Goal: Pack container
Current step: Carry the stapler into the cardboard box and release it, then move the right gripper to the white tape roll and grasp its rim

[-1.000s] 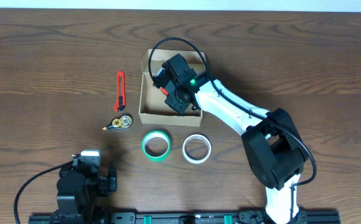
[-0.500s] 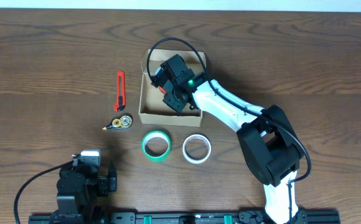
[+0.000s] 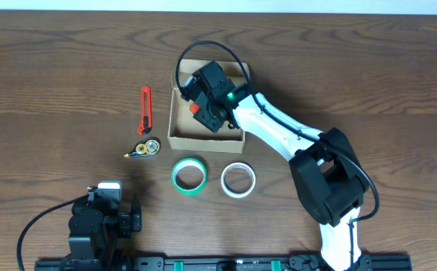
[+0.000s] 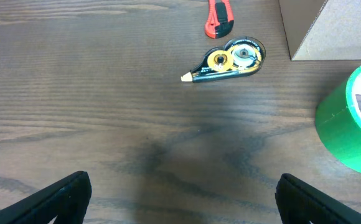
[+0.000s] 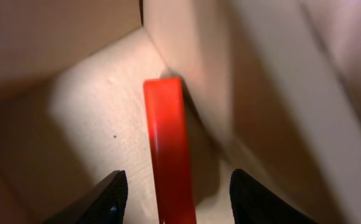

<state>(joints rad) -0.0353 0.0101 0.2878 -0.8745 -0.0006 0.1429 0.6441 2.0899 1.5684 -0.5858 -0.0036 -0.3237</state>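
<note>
The container, a tan cardboard box (image 3: 196,141) with its flap lid open at the back, stands mid-table. My right gripper (image 3: 206,108) is down inside it. In the right wrist view its fingers (image 5: 179,186) are apart around a narrow red object (image 5: 167,143) that rests against the box's floor and inner wall (image 5: 62,37), with a gap on each side. The red object also shows in the overhead view (image 3: 194,108). My left gripper (image 4: 183,186) is open and empty, low over the table at the front left.
A red utility knife (image 3: 146,110) and a correction-tape dispenser (image 3: 145,147) lie left of the box. A green tape roll (image 3: 189,175) and a white tape roll (image 3: 239,179) lie in front of it. The left arm (image 3: 98,222) sits at the front left edge.
My right gripper has shifted a little up and to the left inside the box. The left arm and the loose items have not moved.
</note>
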